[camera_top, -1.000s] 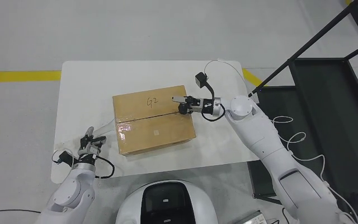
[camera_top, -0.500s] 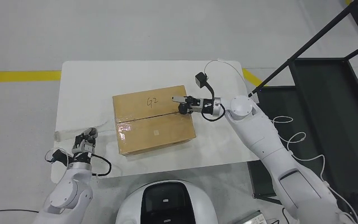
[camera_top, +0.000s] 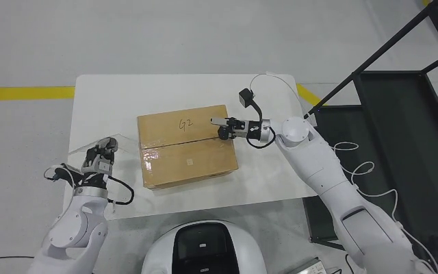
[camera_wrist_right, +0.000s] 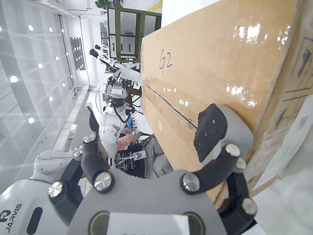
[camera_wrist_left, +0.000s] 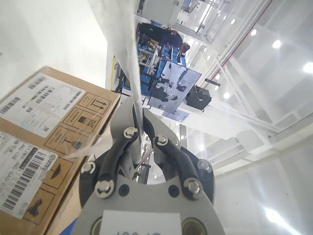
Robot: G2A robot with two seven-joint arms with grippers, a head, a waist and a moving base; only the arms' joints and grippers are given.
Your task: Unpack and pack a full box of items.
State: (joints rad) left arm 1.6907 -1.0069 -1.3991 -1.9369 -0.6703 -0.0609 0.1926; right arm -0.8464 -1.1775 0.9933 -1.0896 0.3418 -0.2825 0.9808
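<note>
A taped cardboard box (camera_top: 185,147) marked "G2" lies in the middle of the white table (camera_top: 109,103). My left gripper (camera_top: 102,156) hovers over the table's near left part, a short way off the box's left end (camera_wrist_left: 49,123). Its fingers (camera_wrist_left: 139,121) are shut on a long strip of clear tape (camera_wrist_left: 135,74) that runs up and away from them. My right gripper (camera_top: 220,129) is open at the right end of the box top (camera_wrist_right: 220,62). One black pad (camera_wrist_right: 211,133) lies over the lid beside the centre seam, while the other finger (camera_wrist_right: 91,123) is raised in the air above the box.
A dark metal rack (camera_top: 383,123) stands just past the table's right edge. Bare table surface lies behind the box and to its left.
My left arm has moved up, taking the tape strip with it. The right arm and the box have stayed still.
</note>
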